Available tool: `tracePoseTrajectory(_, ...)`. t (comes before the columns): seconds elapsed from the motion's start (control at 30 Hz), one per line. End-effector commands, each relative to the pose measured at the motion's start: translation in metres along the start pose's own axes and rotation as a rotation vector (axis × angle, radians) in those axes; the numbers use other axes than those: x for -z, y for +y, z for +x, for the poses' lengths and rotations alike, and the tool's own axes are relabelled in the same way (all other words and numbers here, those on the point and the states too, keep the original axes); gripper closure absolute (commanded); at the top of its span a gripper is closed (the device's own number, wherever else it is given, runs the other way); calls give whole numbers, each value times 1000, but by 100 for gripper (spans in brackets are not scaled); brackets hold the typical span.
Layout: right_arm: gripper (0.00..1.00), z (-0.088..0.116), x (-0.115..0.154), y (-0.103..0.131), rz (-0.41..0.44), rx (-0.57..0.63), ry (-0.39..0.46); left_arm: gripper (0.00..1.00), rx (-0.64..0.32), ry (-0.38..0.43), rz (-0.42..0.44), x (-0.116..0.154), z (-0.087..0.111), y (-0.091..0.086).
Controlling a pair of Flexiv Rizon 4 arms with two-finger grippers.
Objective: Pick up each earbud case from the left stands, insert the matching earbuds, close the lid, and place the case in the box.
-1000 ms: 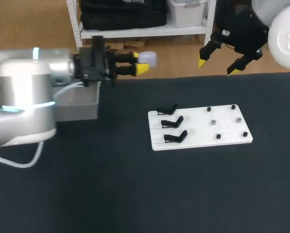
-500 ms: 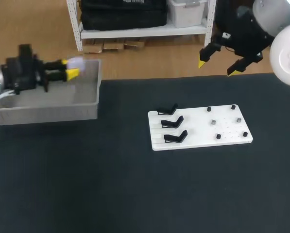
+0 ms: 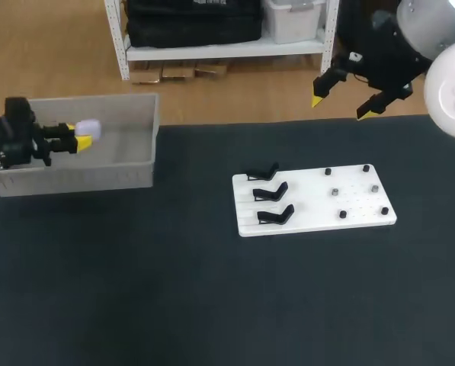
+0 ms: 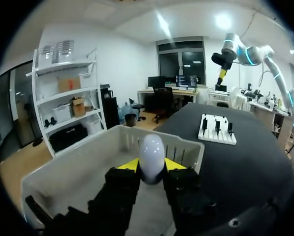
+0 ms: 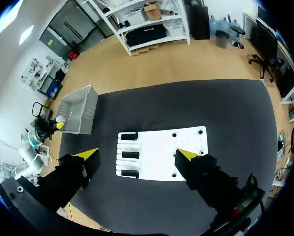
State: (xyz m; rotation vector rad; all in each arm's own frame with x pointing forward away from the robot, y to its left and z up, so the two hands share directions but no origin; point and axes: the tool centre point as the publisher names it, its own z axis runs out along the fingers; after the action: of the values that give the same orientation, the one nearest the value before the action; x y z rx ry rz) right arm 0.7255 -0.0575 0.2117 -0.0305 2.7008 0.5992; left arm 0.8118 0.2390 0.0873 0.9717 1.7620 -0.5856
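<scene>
A closed pale earbud case (image 3: 89,126) is held over the grey box (image 3: 97,178) at the table's far left, with my left gripper (image 3: 80,135) shut on it. In the left wrist view the case (image 4: 151,155) stands upright between the yellow fingertips (image 4: 129,164), over the inside of the box (image 4: 78,167). The white board (image 3: 311,215) lies right of centre, and its three black stands (image 3: 270,194) are empty. My right gripper (image 3: 340,105) hangs open high above the table's back right. In the right wrist view that gripper (image 5: 137,155) is far above the board (image 5: 161,147).
Several small dark pegs (image 3: 341,214) stand on the right half of the board. Bare black table (image 3: 174,290) stretches between the box and the board and across the whole front.
My left arm has swung left with the case, from above the table's back edge to over the box, and come lower. The right arm has hardly moved.
</scene>
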Motion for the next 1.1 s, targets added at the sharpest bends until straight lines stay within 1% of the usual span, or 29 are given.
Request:
tracePoseTrajectory(0.03,0,2,1,0,3,-2,-6,100,5,72,12,-21,2,15)
tracePoseTrajectory(0.1,0,2,1,0,3,-2,-6,100,8,106,17,-26,11,21)
tracePoseTrajectory(0.13,0,2,1,0,3,-2,-6,97,14,113,13,-27,13,22)
tracePoseTrajectory(0.17,0,2,1,0,3,-2,-6,69,14,113,11,-28,14,22)
tracePoseTrajectory(0.2,0,2,1,0,3,-2,-6,55,18,113,8,-29,14,23)
tracePoseTrajectory(0.23,0,2,1,0,3,-2,-6,16,19,113,8,-29,14,23)
tracePoseTrajectory(0.27,0,2,1,0,3,-2,-6,0,19,114,9,-29,13,23)
tracePoseTrajectory(0.37,0,2,1,0,3,-2,-6,0,1,95,7,-27,4,21)
tracePoseTrajectory(0.47,0,2,1,0,3,-2,-6,0,-29,77,16,-21,-9,12)
tracePoseTrajectory(0.57,0,2,1,0,3,-2,-6,0,-48,70,38,-15,-18,-5)
tracePoseTrajectory(0.73,0,4,5,-12,-22,3,-16,0,-46,68,41,-7,-29,-31)
tracePoseTrajectory(0.9,0,8,9,-24,-38,-22,-18,0,-54,63,35,-2,-41,-54)
tracePoseTrajectory(1.03,0,9,13,-33,-49,-29,-37,0,-54,63,35,-2,-41,-54)
tracePoseTrajectory(1.1,0,10,14,-34,-71,-17,-46,0,-54,63,35,-2,-41,-54)
